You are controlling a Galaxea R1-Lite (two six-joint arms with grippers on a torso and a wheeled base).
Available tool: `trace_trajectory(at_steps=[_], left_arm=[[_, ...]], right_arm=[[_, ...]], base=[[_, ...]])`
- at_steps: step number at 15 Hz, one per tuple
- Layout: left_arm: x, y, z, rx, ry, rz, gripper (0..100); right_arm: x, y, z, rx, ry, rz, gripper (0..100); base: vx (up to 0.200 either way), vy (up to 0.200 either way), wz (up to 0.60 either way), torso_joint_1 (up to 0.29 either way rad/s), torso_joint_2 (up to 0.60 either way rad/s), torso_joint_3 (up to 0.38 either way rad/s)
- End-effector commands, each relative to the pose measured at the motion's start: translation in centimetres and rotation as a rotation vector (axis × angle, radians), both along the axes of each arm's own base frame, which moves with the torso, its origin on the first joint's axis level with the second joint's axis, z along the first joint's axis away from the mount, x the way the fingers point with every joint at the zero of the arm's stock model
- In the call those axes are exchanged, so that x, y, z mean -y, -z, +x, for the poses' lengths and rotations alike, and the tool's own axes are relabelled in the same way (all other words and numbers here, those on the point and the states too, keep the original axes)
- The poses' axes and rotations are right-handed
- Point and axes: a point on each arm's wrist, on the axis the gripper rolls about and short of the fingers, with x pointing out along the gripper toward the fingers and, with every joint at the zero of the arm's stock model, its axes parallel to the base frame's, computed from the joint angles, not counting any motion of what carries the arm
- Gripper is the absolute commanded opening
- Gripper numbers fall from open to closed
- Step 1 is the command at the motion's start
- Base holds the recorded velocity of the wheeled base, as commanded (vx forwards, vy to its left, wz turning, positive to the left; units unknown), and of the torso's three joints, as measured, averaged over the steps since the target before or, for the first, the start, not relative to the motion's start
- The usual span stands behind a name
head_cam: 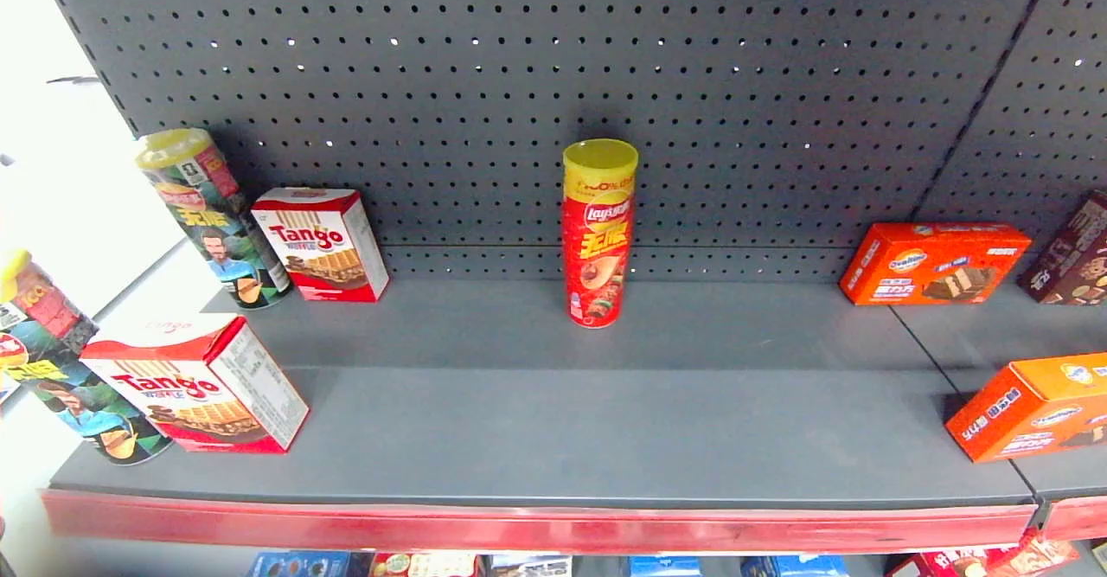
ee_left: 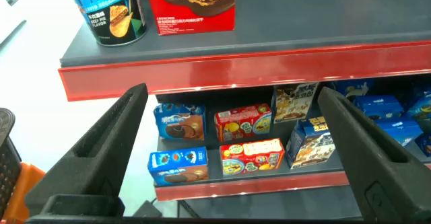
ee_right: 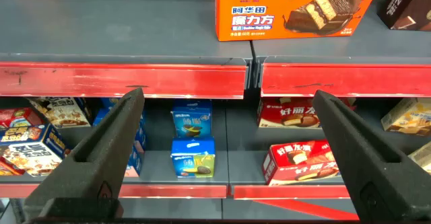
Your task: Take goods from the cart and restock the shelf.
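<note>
Chips can (head_cam: 599, 231): upright, middle of shelf (head_cam: 605, 413), near the back.
Left gripper (ee_left: 232, 93): spread wide, empty.
Right gripper (ee_right: 227, 95): spread wide, empty.

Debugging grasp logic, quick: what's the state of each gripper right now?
Left gripper: open, holding nothing.
Right gripper: open, holding nothing.

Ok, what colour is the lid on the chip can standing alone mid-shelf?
Yellow lid on a red chip can; clearest in the head view.
</note>
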Motion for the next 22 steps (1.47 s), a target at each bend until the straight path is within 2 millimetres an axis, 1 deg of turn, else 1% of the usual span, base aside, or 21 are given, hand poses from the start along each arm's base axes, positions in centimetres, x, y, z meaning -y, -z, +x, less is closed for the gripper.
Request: trace_trajectory(at_steps=[1, 9, 22], left_arm=[[0.0, 0.0, 0.01, -0.001, -0.001, 0.0, 100], [0.0, 0.0, 0.01, -0.001, 0.002, -0.002, 100], [0.01, 0.0, 0.01, -0.001, 0.0, -0.002, 100]], right_arm=[[0.0, -0.01, 0.01, -0.001, 0.001, -0.001, 100], [0.0, -0.01, 0.01, -0.001, 0.001, -0.001, 100], [0.01, 0.01, 0.01, -0.003, 0.004, -0.013, 100]], base=[[0.0, 0.0, 0.0, 0.0, 0.0, 0.0], [0.0, 0.0, 0.0, 0.0, 0.0, 0.0], [0.0, 0.0, 0.6, 0.002, 0.0, 0.002]])
